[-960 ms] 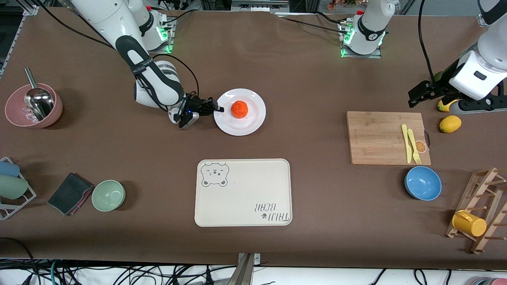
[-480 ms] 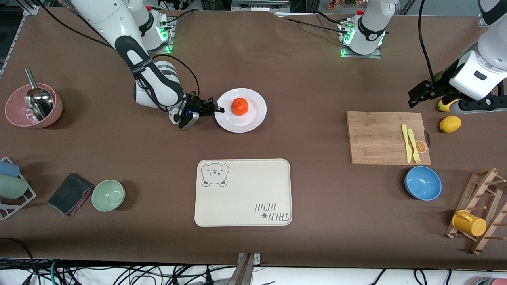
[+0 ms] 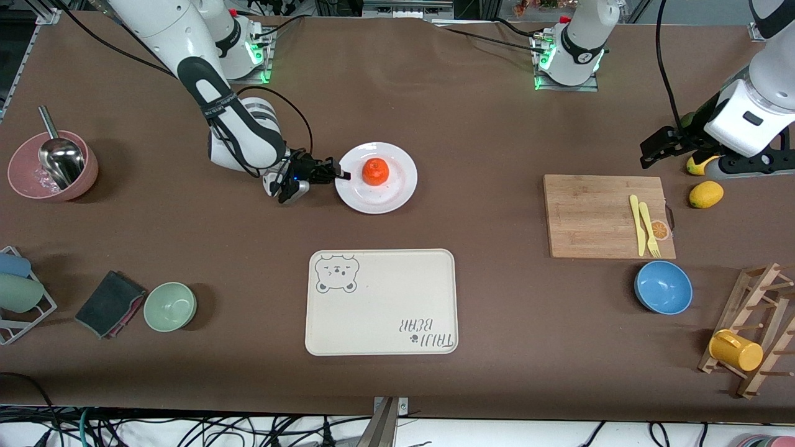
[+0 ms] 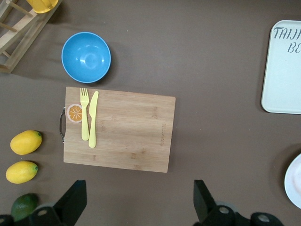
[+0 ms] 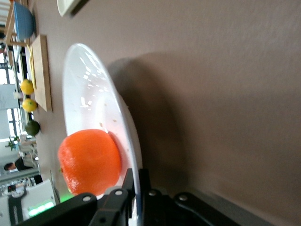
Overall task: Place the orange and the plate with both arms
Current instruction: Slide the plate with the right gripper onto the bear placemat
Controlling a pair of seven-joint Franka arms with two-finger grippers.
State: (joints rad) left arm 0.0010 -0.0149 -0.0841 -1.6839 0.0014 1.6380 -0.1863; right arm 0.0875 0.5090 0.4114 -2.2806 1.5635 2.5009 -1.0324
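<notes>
On the plate [image 3: 388, 192] sits the orange [image 3: 376, 171] — right fingers [image 3: 341, 176] pinching its rim, left fingers [image 4: 75, 200] spread.

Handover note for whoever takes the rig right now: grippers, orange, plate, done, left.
Right gripper: shut on the plate, fingers pinching its rim at the edge toward the right arm's end of the table.
Left gripper: open, holding nothing, waiting above the table beside the cutting board, near the lemons.
Orange: sits on the plate.
Done: orange on plate, plate gripped.
Left: presumably carry the plate with the orange to its spot, likely the bear tray, nearer to the front camera; keep it level so the orange stays put.
</notes>
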